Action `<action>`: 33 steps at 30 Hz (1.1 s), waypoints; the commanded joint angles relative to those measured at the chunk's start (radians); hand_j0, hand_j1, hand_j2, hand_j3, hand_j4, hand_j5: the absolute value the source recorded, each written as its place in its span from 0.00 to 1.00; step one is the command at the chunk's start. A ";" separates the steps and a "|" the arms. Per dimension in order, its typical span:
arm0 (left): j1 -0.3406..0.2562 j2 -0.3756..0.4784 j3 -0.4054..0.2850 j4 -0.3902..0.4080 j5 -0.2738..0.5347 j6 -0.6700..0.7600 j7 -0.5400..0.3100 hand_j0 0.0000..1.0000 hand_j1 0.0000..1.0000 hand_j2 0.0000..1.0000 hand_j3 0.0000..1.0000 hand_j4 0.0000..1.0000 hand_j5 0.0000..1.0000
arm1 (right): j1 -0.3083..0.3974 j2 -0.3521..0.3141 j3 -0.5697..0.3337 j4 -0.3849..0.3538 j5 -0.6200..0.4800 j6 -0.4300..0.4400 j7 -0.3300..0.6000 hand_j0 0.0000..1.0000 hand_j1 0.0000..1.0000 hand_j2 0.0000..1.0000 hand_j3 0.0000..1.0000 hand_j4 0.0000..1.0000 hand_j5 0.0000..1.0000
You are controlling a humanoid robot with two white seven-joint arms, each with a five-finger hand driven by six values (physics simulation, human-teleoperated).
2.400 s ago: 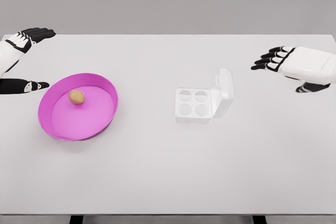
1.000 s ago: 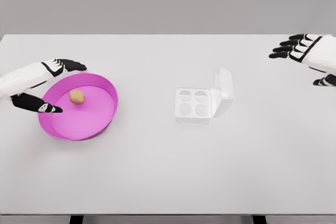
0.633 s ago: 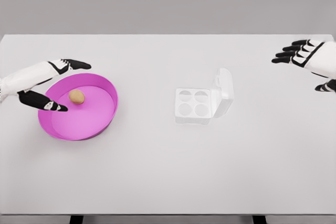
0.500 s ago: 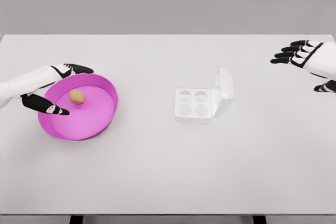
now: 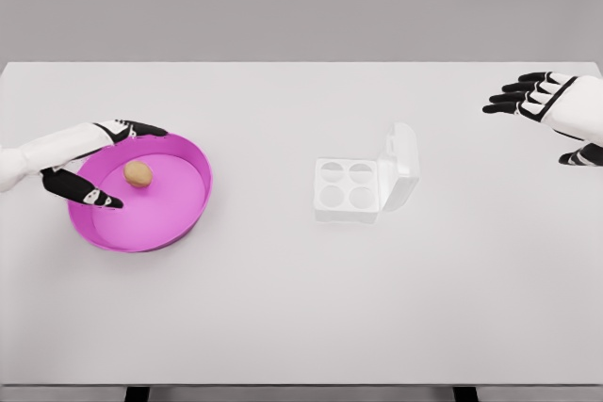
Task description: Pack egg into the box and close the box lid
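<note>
Since a moment ago my left hand (image 5: 85, 159) has crept closer, open and holding nothing, fingers on both sides of the egg (image 5: 138, 173) sitting inside the pink bowl (image 5: 179, 223).

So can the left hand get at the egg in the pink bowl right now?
Probably yes. The left hand is open at the pink bowl's left rim, fingers and thumb spread either side of the egg. Nothing lies between them, and the bowl is open on top.
</note>
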 commanded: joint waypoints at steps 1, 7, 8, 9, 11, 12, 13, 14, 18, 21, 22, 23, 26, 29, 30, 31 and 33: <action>0.000 0.006 -0.006 0.019 0.007 0.003 0.000 0.98 0.98 0.98 0.98 0.98 0.98 | 0.000 -0.001 -0.001 -0.001 -0.005 0.003 -0.001 1.00 1.00 1.00 1.00 1.00 1.00; -0.002 0.006 -0.008 0.053 0.006 0.003 0.000 0.98 0.98 0.98 0.98 0.98 0.98 | -0.002 0.002 0.005 -0.001 -0.007 0.003 -0.001 1.00 1.00 1.00 1.00 1.00 1.00; -0.005 0.006 -0.014 0.053 0.007 0.003 0.000 0.98 0.98 0.98 0.98 0.98 0.98 | -0.002 0.002 0.007 -0.001 -0.005 0.003 -0.001 1.00 1.00 1.00 1.00 1.00 1.00; -0.015 0.006 -0.025 0.053 0.007 0.003 0.000 0.98 0.98 0.98 0.98 0.98 0.98 | 0.000 0.002 0.011 0.001 -0.007 0.003 -0.001 1.00 1.00 1.00 1.00 1.00 1.00; -0.025 0.006 -0.036 0.059 0.006 0.003 0.000 0.98 0.98 0.98 0.98 0.98 0.98 | 0.000 0.004 0.022 0.001 -0.007 0.003 -0.001 1.00 1.00 1.00 1.00 1.00 1.00; -0.028 0.005 -0.036 0.065 0.000 0.003 0.000 0.97 0.97 0.97 0.97 0.97 0.97 | -0.002 0.004 0.021 0.001 -0.007 0.003 -0.001 1.00 1.00 1.00 1.00 1.00 1.00; -0.031 0.005 -0.040 0.079 0.000 0.003 0.000 0.97 0.97 0.97 0.97 0.97 0.97 | -0.009 0.002 0.014 -0.001 -0.007 0.003 -0.001 1.00 1.00 1.00 1.00 1.00 1.00; -0.035 0.005 -0.043 0.080 0.000 0.003 0.000 0.97 0.97 0.97 0.97 0.97 0.97 | -0.009 0.002 0.013 -0.001 -0.007 0.003 -0.001 1.00 1.00 1.00 1.00 1.00 1.00; -0.037 0.002 -0.049 0.097 -0.005 0.003 0.000 0.92 0.92 0.92 0.92 0.92 0.92 | -0.005 0.020 0.022 -0.001 -0.008 0.003 -0.001 1.00 1.00 1.00 1.00 1.00 1.00; -0.037 -0.005 -0.051 0.099 -0.006 0.003 0.000 0.88 0.88 0.88 0.88 0.88 0.88 | -0.003 0.070 0.021 -0.004 -0.007 0.003 -0.001 1.00 1.00 1.00 1.00 1.00 1.00; -0.038 -0.008 -0.051 0.102 -0.008 0.003 0.000 0.88 0.88 0.88 0.88 0.88 0.88 | -0.003 0.068 0.019 -0.009 -0.007 0.003 -0.001 1.00 1.00 1.00 1.00 1.00 1.00; -0.038 -0.011 -0.051 0.109 -0.008 0.003 0.000 0.88 0.88 0.88 0.88 0.88 0.88 | -0.002 0.068 0.018 -0.013 -0.007 0.003 -0.001 1.00 1.00 1.00 1.00 1.00 1.00; -0.044 -0.014 -0.059 0.145 -0.009 0.003 0.000 0.88 0.88 0.88 0.88 0.88 0.88 | 0.009 0.070 0.022 -0.013 -0.007 0.003 -0.001 1.00 1.00 1.00 1.00 1.00 1.00; -0.051 -0.034 -0.059 0.162 -0.029 0.003 0.000 0.88 0.88 0.88 0.88 0.88 0.88 | 0.014 0.093 0.022 -0.019 -0.007 0.003 -0.001 1.00 1.00 1.00 1.00 1.00 1.00; -0.057 -0.040 -0.059 0.166 -0.037 0.003 0.000 0.88 0.88 0.88 0.88 0.88 0.88 | 0.014 0.097 0.022 -0.019 -0.007 0.003 -0.001 1.00 1.00 1.00 1.00 1.00 1.00; -0.058 -0.046 -0.060 0.168 -0.049 0.003 0.000 0.88 0.88 0.88 0.88 0.88 0.88 | 0.012 0.096 0.022 -0.019 -0.007 0.003 -0.001 1.00 1.00 1.00 1.00 1.00 1.00; -0.063 -0.051 -0.060 0.168 -0.051 0.003 0.000 0.87 0.87 0.87 0.87 0.87 0.87 | 0.015 0.096 0.022 -0.019 -0.007 0.003 -0.001 1.00 1.00 1.00 1.00 1.00 1.00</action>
